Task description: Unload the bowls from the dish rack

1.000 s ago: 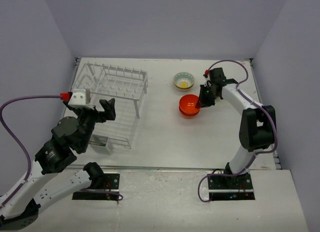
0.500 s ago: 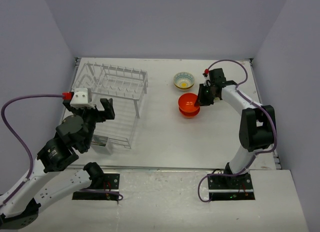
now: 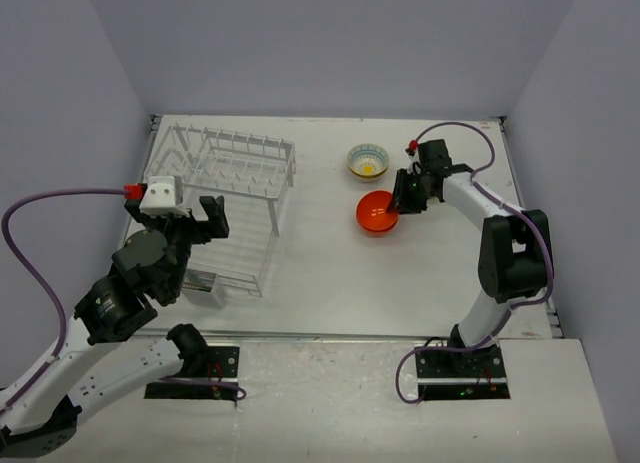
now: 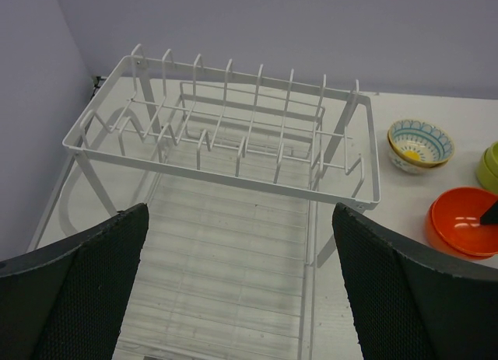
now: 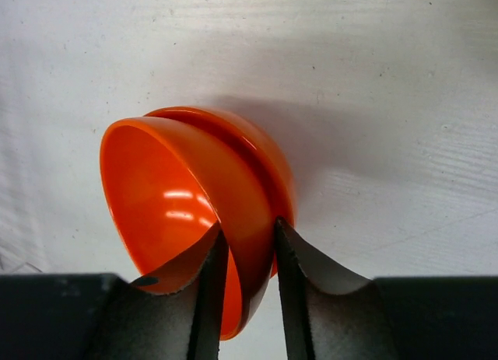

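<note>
At the right of the table, your right gripper is opening around the thin wall of a glossy orange bowl, which sits tilted inside a second orange bowl. The patterned cream bowls and the smooth lime-green bowls stand nearby. Your left gripper hangs spread wide over the white wire dish rack. Since a second ago, the upper orange bowl has settled deeper into the lower one.

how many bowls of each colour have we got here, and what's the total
orange bowls: 2 (one nested in the other, clearest in the right wrist view)
cream patterned bowls: 2
lime-green bowls: 2
total: 6
</note>
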Controlling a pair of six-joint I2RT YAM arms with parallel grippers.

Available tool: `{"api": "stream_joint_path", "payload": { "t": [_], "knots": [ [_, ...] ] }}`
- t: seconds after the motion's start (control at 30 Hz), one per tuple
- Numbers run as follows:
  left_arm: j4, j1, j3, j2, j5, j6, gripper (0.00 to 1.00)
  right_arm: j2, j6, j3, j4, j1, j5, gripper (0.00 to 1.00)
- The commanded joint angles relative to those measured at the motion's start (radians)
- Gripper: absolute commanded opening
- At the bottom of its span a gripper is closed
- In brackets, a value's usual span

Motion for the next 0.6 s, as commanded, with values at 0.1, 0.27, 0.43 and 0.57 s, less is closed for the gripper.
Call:
{"api": "stream_joint_path", "payload": {
  "t": [0.1, 0.27, 0.43, 0.57],
  "knots": [
    [0.005, 0.002, -0.012, 0.006, -0.031, -0.017, 1.00, -0.061, -0.001, -0.019, 0.041, 0.005, -0.038, 0.40],
    [0.010, 0.002, -0.014, 0.014, -0.030, -0.015, 1.00, -0.116, -0.004, -0.035, 0.027, 0.005, -0.004, 0.47],
    [0.008, 0.007, -0.014, 0.029, -0.031, -0.014, 1.00, -0.156, -0.007, -0.048, 0.006, 0.005, 0.063, 0.45],
    [0.011, 0.016, -0.014, 0.041, -0.027, -0.014, 1.00, -0.159, -0.009, -0.057, 0.004, 0.005, 0.093, 0.28]
  ]
}}
